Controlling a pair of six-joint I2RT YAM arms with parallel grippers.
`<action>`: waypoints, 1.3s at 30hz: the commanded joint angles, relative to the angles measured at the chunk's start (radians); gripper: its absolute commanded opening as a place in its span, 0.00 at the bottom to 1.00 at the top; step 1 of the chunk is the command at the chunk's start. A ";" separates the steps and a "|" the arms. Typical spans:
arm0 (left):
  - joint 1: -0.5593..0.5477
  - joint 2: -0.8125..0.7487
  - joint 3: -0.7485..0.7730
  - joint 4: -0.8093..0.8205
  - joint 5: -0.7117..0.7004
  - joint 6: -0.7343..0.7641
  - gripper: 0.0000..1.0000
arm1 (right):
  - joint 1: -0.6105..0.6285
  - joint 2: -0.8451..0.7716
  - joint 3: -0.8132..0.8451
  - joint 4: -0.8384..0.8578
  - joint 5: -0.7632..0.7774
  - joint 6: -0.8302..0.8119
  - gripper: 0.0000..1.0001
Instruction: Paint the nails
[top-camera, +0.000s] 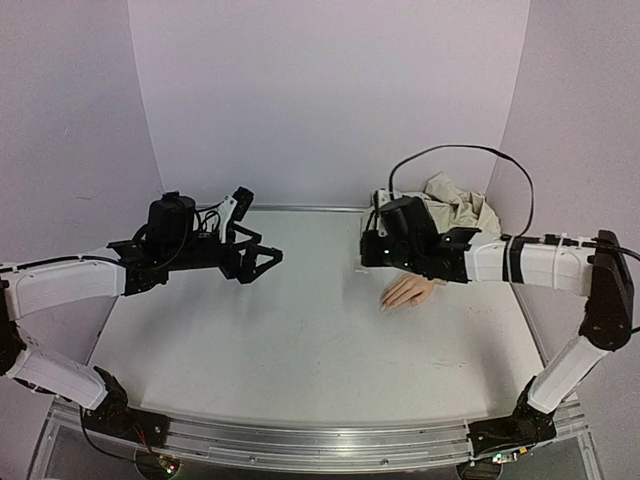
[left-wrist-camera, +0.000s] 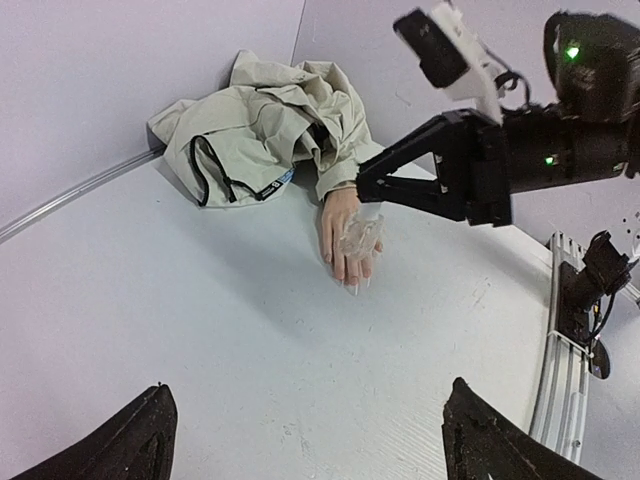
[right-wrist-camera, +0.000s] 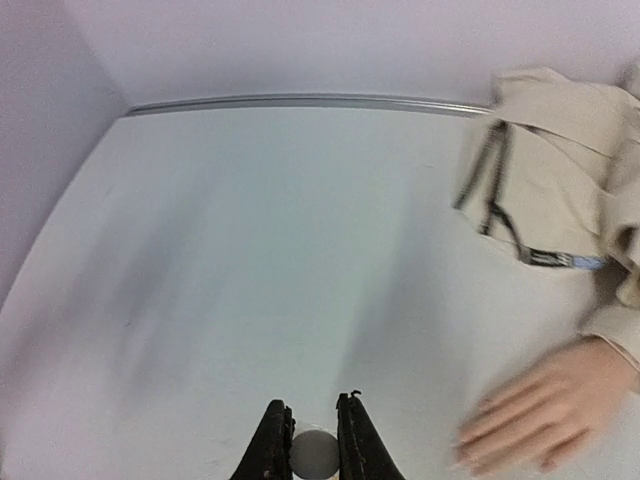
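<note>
The pale mannequin hand (top-camera: 410, 291) lies palm down on the table, its wrist in a beige jacket sleeve (left-wrist-camera: 335, 150). Its long whitish nails (left-wrist-camera: 356, 287) point toward the table's middle; the hand also shows blurred in the right wrist view (right-wrist-camera: 545, 415). My right gripper (top-camera: 372, 255) hovers just left of and above the hand, shut on a small clear-whitish bottle (right-wrist-camera: 315, 455), which hangs over the knuckles in the left wrist view (left-wrist-camera: 362, 238). My left gripper (top-camera: 262, 262) is open and empty above the table's left half, its jaws wide apart and facing the hand.
The crumpled beige jacket (top-camera: 458, 210) lies at the back right corner against the wall. The white table (top-camera: 280, 340) ends at a metal rail (top-camera: 300, 445) along the near edge. The right arm's black cable (top-camera: 500, 160) loops above the jacket.
</note>
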 joint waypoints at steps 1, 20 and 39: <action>0.002 -0.083 -0.005 0.050 0.001 0.007 0.94 | -0.070 -0.183 -0.200 -0.045 0.299 0.188 0.00; 0.002 -0.128 -0.007 0.046 0.001 0.001 0.94 | -0.280 -0.403 -0.677 -0.400 0.595 0.932 0.00; 0.002 -0.206 -0.038 0.037 -0.115 -0.034 0.95 | -0.280 -0.364 -0.664 -0.437 0.582 0.930 0.51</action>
